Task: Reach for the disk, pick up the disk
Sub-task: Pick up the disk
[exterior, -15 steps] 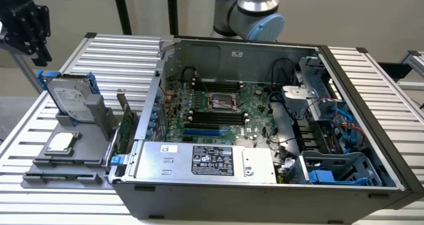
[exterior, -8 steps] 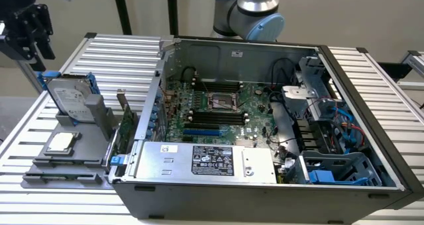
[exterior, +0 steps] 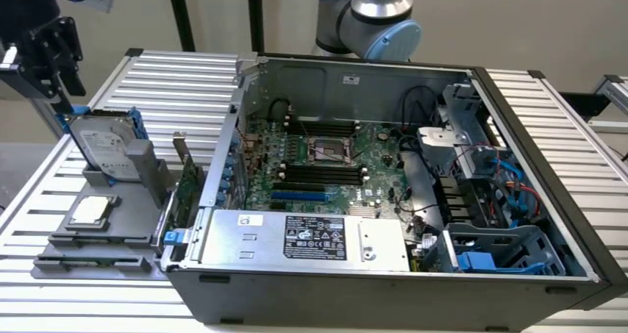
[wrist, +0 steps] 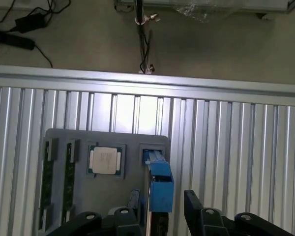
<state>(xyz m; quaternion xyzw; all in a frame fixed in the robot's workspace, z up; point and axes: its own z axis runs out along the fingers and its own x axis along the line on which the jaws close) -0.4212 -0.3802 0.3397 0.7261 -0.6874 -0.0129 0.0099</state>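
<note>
The disk (exterior: 101,151) stands on edge in a slot of the grey holder tray (exterior: 98,256) at the exterior view's left, its white label facing out and its blue frame (exterior: 137,123) along one side. My gripper (exterior: 54,76) hangs above and slightly to the exterior view's left of it. In the wrist view I look down on the disk's blue frame edge (wrist: 160,183). My open gripper (wrist: 162,219) has one black finger (wrist: 132,209) on each side of the disk, apart from it.
A small square silver chip (wrist: 104,161) lies in a recess of the holder tray (wrist: 59,140) beside the disk. An open computer case (exterior: 393,164) with a silver box (exterior: 314,237) stands close on the exterior view's right. The slatted aluminium table (wrist: 236,147) ends at an edge, with floor and cables (wrist: 19,24) beyond.
</note>
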